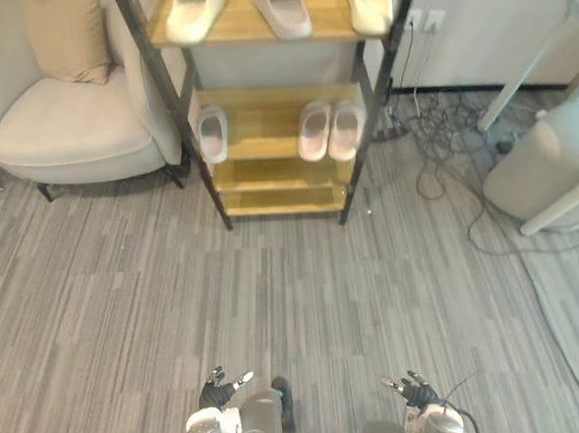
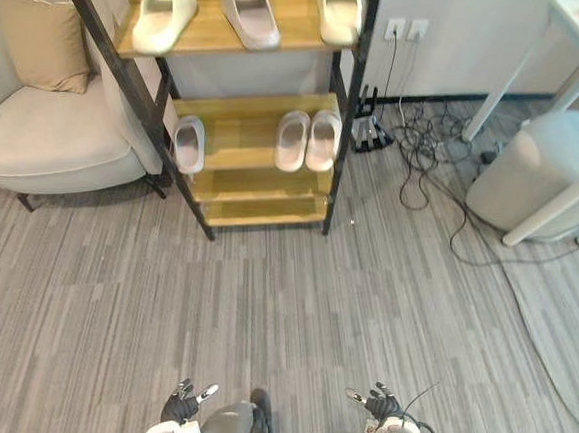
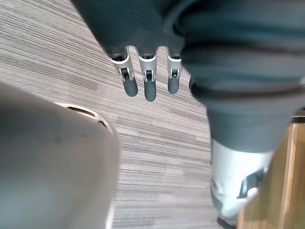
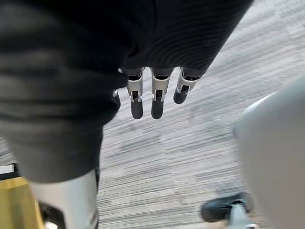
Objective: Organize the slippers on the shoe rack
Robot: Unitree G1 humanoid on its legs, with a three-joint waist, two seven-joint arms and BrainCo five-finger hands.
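Sitting on shoe rack, top shelf: two cream slippers and a greyish-mauve one between them, spaced apart.
Middle shelf: one slipper at left, a pair side by side at right.
Left hand, right hand: fingers straight, well above floor.

A cream armchair sits at the upper left of the frame, with a tan cushion propped against its back; a grey striped carpet floor covers the middle and bottom; at the upper right, dark cables tangle on the floor below two white wall sockets; at the right edge a rounded pale grey object stands among slanting white table legs.
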